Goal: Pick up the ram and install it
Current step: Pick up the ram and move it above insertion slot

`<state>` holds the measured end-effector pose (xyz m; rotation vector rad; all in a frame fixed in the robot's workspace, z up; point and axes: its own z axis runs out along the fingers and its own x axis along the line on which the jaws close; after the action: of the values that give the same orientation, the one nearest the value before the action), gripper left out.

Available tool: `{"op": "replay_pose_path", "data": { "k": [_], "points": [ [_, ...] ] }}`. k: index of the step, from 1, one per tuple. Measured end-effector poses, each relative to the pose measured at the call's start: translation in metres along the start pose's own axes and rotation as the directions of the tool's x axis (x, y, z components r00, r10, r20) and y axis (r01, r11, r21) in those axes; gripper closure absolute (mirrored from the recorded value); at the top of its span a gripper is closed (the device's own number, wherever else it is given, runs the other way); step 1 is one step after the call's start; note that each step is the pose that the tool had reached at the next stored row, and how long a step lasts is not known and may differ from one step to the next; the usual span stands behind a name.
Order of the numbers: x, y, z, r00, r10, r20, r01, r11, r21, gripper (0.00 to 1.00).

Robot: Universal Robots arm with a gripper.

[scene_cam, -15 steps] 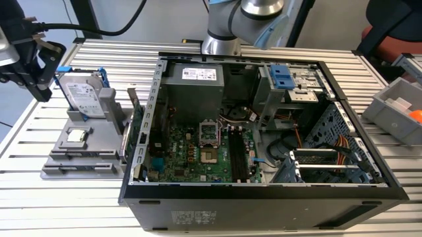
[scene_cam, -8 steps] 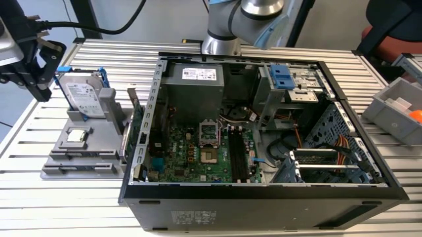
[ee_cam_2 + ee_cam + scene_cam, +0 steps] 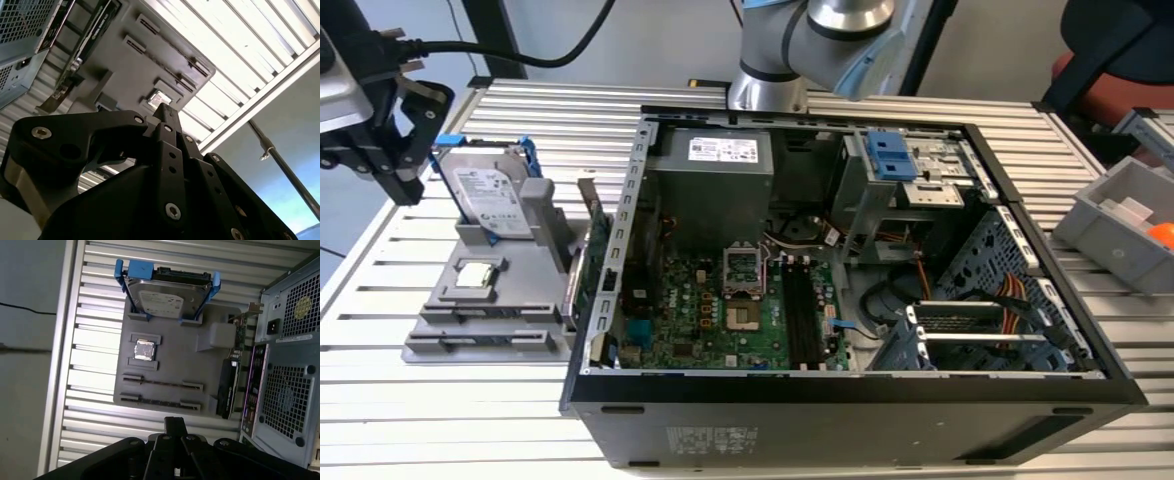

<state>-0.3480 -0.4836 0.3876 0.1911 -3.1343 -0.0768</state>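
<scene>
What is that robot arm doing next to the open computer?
The robot arm is getting ready to fetch a ram stick. Its tool hangs in the air near the gray holder beside the open computer case. The tool is shut and holds nothing. The ram sits in its slot in the holder, not yet picked up, near a standing hard drive.

Exterior view's left edge cropped the gripper (image 3: pixel 403 185) body. Couldn't tell which tray (image 3: pixel 200 371) slot held the ram. Exterior view's right edge cut off the bin (image 3: pixel 1118 218).
</scene>
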Motion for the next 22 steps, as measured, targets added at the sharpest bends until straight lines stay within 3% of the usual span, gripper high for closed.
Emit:
{"op": "replay_pose_path", "data": {
  "k": [11, 22],
  "points": [
    [-0.0001, 0.0007, 0.0001, 0.9995, -0.032, -0.0016, 0.032, 0.9995, 0.0005, 1.0],
    [-0.0001, 0.0007, 0.0001, 0.9992, -0.041, -0.002, 0.041, 0.9992, 0.0005, 1.0]
  ]
}}
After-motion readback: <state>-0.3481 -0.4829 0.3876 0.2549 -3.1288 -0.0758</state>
